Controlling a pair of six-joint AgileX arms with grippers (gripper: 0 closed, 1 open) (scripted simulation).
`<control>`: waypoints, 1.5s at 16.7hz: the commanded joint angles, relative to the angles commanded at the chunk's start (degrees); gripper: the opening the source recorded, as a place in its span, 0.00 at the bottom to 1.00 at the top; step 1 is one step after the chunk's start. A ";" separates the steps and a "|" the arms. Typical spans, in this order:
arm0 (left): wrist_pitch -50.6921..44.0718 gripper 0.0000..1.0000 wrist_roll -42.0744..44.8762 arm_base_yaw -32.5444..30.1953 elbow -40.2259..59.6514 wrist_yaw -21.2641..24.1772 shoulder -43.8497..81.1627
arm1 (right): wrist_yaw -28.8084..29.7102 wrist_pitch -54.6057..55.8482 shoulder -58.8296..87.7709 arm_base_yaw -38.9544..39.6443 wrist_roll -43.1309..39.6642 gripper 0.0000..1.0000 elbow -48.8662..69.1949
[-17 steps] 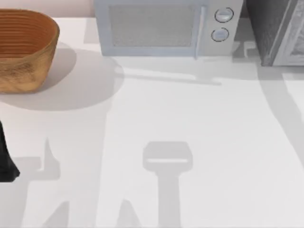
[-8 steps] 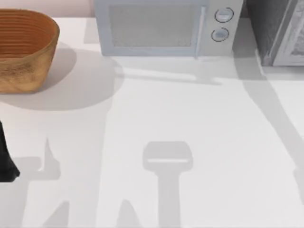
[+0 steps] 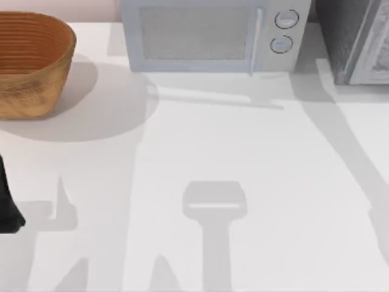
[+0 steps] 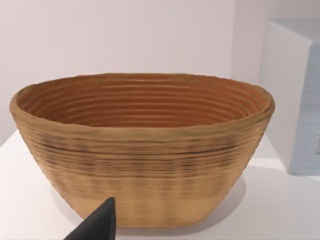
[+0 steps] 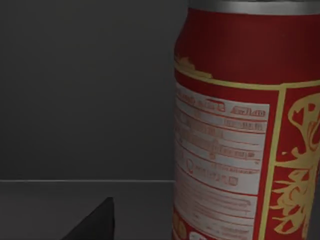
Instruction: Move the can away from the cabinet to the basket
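1. One can (image 5: 245,130), red with a silver top, stands upright in a dim grey recess in the right wrist view, cut off along one side; its white label panel carries print too blurred to read, beside yellow ornament.
2. Cabinet (image 3: 355,39), far right on the surface (image 3: 255,158), is cropped by the frame edge.
3. Right end effector (image 5: 95,222) shows as one dark tip; its opening cannot be told.
4. Left end effector (image 4: 97,225) sits near left, facing the basket (image 3: 30,61), which stands far left; its spread cannot be told either.
5. Microwave (image 3: 209,36) stands between basket and cabinet.
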 joint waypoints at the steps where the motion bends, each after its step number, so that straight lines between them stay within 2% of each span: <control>1: 0.00 1.00 0.00 0.00 0.00 0.00 0.00 | -0.21 -0.16 0.97 -0.20 0.00 1.00 1.24; 9: 0.00 1.00 0.00 0.00 0.00 0.00 0.00 | -2.89 -2.42 12.63 -3.05 -0.04 1.00 15.26; 14: 0.00 1.00 0.00 0.00 0.00 0.00 0.00 | -3.10 -2.56 13.37 -3.26 -0.04 1.00 16.16; 25: 0.00 1.00 0.00 0.00 0.00 0.00 0.00 | -3.10 -2.56 13.37 -3.26 -0.04 0.17 16.16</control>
